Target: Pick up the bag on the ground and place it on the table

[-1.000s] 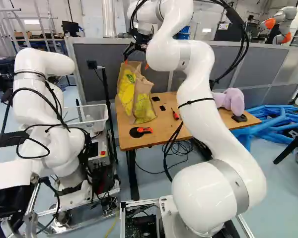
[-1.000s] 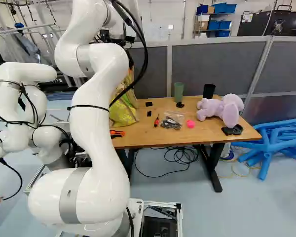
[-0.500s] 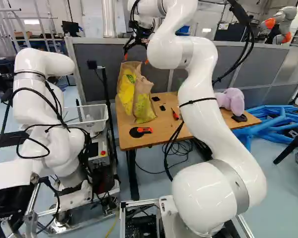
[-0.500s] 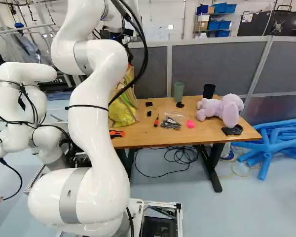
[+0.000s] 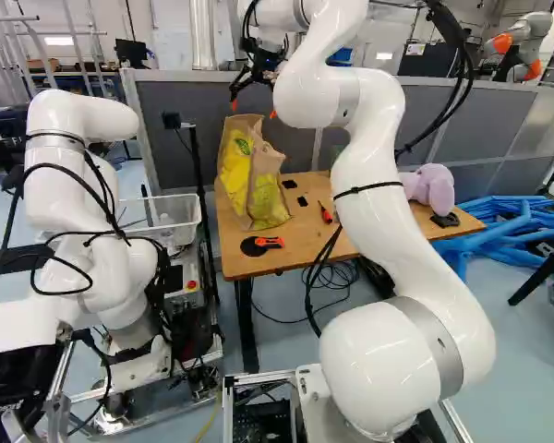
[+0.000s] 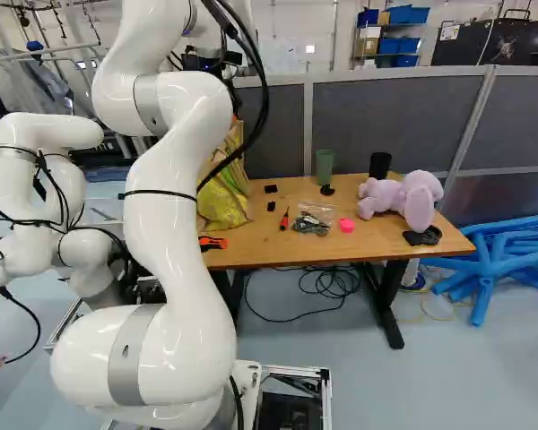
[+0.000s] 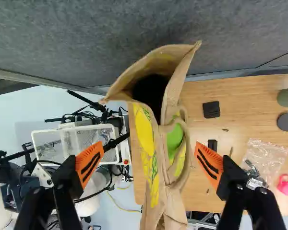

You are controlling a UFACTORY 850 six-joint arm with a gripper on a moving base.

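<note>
Above the table (image 5: 305, 245), the gripper (image 7: 149, 144) now hangs a little higher over the bag (image 5: 269, 196) than it does a second ago, and that small lift is the main change. The arm (image 5: 406, 268) shifts with it over the first half of that second, then shows hardly any motion up to now. Its two fingers stand wide apart, one on either side of the bag in the wrist view, with neither seen pinching it, so the gripper is open and carries nothing. The bag itself keeps its spot, upright at the table's left end in the left base view, near the partition (image 7: 134, 38) and just behind the orange-handled tool (image 5: 269, 242). Its handle (image 7: 188, 139) loops loosely between the fingers' two sides, and the bag doesn't rise with the gripper, which suggests that it is free. For the task, this reads as the placing done and the retreat under way: the bag is on the table rather than on the ground. What the next move calls for, I'd judge, is a straight, unhurried climb with the fingers kept wide, since a pad catching the handle or the soft rim could drag the bag over
</note>
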